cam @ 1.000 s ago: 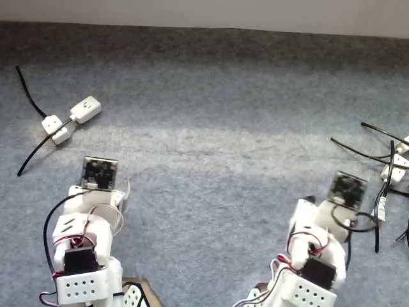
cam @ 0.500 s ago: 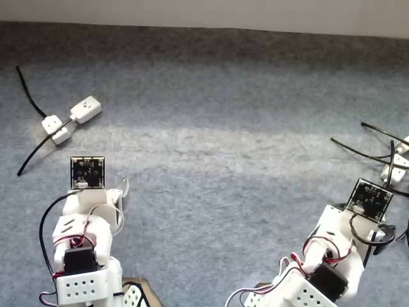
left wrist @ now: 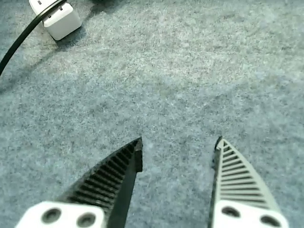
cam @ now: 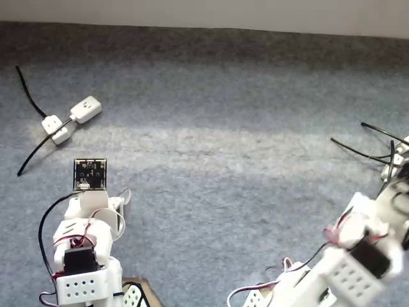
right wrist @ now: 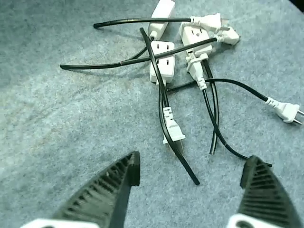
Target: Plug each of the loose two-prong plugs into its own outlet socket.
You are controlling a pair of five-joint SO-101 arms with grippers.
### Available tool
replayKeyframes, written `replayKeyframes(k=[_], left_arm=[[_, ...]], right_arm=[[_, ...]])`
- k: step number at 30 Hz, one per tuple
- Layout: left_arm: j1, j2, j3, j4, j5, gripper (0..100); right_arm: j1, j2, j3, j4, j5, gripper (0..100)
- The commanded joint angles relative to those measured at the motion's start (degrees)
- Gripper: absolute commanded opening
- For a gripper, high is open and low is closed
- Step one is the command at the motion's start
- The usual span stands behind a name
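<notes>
A tangle of black cords lies on the grey carpet before my right gripper (right wrist: 190, 168), which stands open above it. The nearest loose two-prong plug (right wrist: 173, 131) lies between the jaws' line of sight, with another plug (right wrist: 286, 110) off to one side and a third plug (right wrist: 209, 21) farther away. White outlet sockets (right wrist: 162, 60) sit in the pile's middle. At the far left of the table an outlet socket (cam: 85, 109) sits beside a second white block (cam: 55, 128). My left gripper (left wrist: 178, 149) hangs open over bare carpet near that block (left wrist: 57, 19).
The grey carpet (cam: 217, 160) stretches wide between the two arms. Black cord ends (cam: 361, 152) reach in from the right edge. A black cord (cam: 29, 96) trails from the left pair toward the table's far left side.
The right arm has swung right toward the cord pile at the table's right edge. The left arm turned slightly left and has held there since.
</notes>
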Motion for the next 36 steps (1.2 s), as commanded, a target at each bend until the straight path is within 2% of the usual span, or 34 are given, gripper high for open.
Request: replayKeyframes(k=[1,7,12,15,20,28,36], left_arm=[[-0.57,-0.13,0.75,0.0,0.53,24],[-0.57,-0.13,0.75,0.0,0.53,24],[-0.57,-0.13,0.75,-0.09,0.53,24],[-0.57,-0.13,0.75,-0.09,0.53,24],[-0.57,-0.13,0.75,0.09,0.53,24],[-0.57,-0.13,0.75,0.18,0.53,24],[-0.57,-0.13,0.75,0.18,0.53,24]], right_arm=[[0.31,23.25,-20.18,0.84,-4.13,33.3],[-0.4,49.01,-47.6,1.27,-12.22,33.3],[-4.44,66.51,-71.34,6.81,-13.1,33.3],[-6.29,76.35,-86.37,11.47,-16.26,33.3],[-7.6,92.44,-106.86,14.02,-18.64,33.3],[-6.81,115.21,-128.4,9.63,-18.29,33.3],[-5.76,126.11,-135.78,3.47,-18.29,33.3]])
